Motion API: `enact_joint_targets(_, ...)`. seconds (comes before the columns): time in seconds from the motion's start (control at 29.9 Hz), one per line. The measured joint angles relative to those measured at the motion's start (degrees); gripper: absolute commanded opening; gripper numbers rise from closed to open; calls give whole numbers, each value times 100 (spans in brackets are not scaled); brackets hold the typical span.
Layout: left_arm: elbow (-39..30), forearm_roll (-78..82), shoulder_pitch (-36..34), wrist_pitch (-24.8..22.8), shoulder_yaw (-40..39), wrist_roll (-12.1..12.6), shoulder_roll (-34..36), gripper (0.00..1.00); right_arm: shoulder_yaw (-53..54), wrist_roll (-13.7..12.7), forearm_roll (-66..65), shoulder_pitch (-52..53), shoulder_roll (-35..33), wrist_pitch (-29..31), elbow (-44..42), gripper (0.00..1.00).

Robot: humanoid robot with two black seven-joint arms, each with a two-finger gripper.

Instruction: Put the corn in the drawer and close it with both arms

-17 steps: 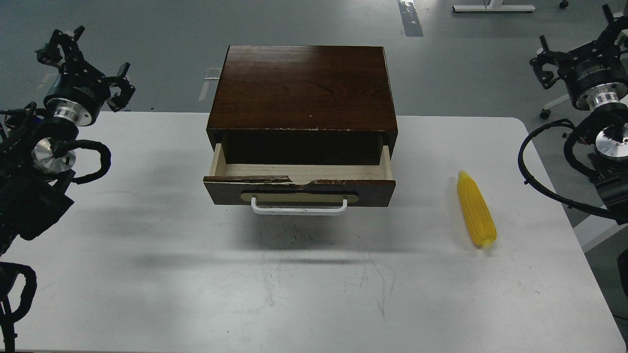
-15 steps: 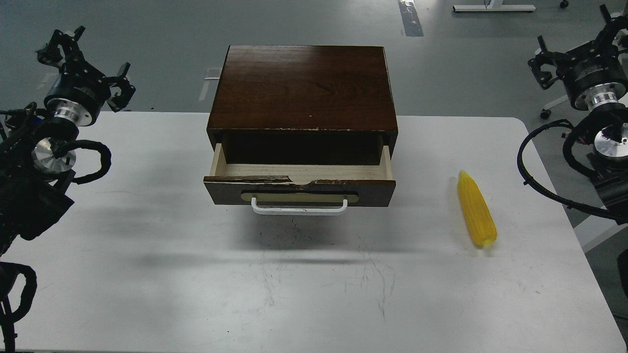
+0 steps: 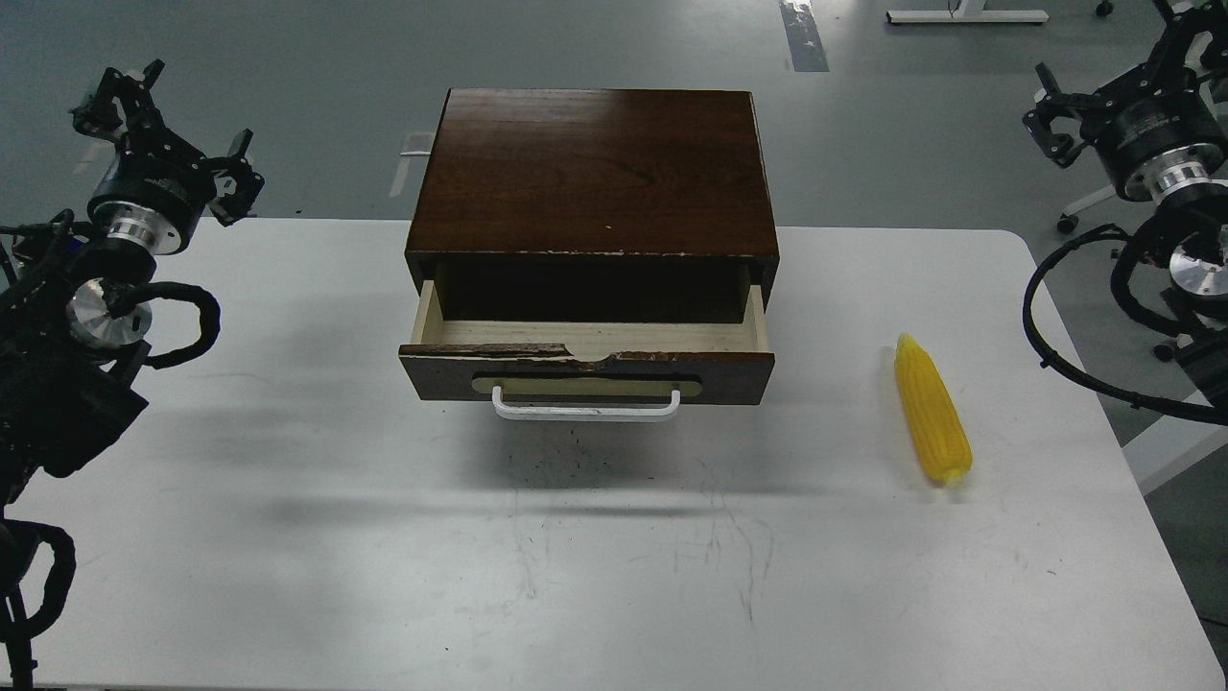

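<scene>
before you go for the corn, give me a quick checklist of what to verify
1. Drawer open enough to take the cob: ok.
2. Drawer inside free of clutter: ok for the visible part; the back is dark.
3. Corn lying free on the table, right of the drawer: ok.
4. Right pincer open and empty: ok.
5. Left pincer clear of the white handle: ok.

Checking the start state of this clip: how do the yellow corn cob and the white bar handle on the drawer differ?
The slim yellow corn cob lies loose on the white table, right of the dark brown wooden drawer; the white bar handle is fixed to that drawer's front. The cob points away from the camera; the handle runs left to right. The cob tapers; the handle is even. Neither is touched by a gripper.
</scene>
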Motion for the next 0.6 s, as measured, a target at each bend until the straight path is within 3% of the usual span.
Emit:
enact_joint_targets(0.23, 1, 9, 23, 0, -6, 37, 61, 98, -813, -6, -1232, 630, -1044, 0, 601, 100)
enact_joint_targets(0.6, -7, 287, 28, 0, 95, 28, 9, 98, -2391, -81, -4063, 1833, -2224, 2, 2356, 100)
